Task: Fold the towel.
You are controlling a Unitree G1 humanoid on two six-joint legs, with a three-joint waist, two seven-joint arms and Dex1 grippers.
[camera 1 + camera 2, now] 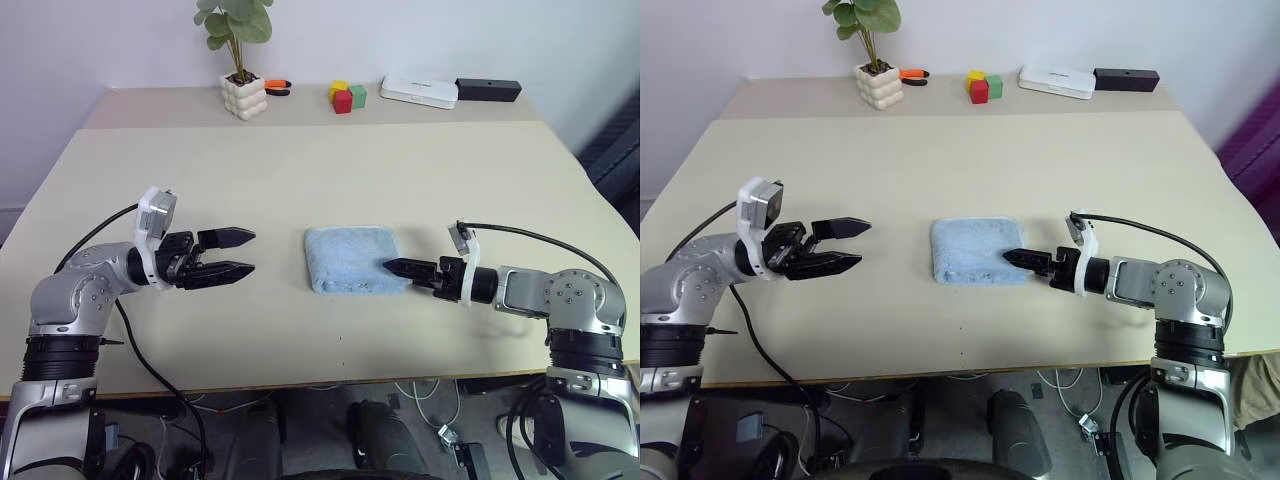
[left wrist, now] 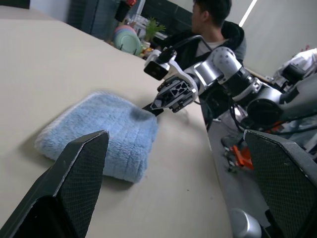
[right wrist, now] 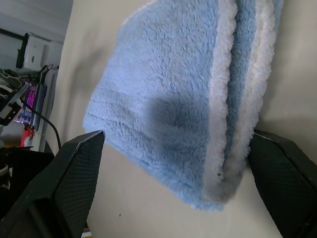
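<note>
The left gripper [image 1: 232, 253] is hanging over the near left part of the table [image 1: 300, 170], its fingers standing wide apart and holding nothing, pointing toward the towel [image 1: 350, 258]. The right gripper [image 1: 397, 267] is also standing wide open and empty, its tips sitting at the towel's right edge. The towel is lying folded into a small thick pad at the table's middle, nearly square, slightly longer from left to right. The right wrist view is showing the stacked layers at its folded edge. The left wrist view is showing a person [image 2: 218, 25] sitting beyond the table. At the far edge a plant pot [image 1: 244, 95], coloured blocks [image 1: 346, 96], a white box [image 1: 419, 91] and a black box [image 1: 488, 89] are standing.
</note>
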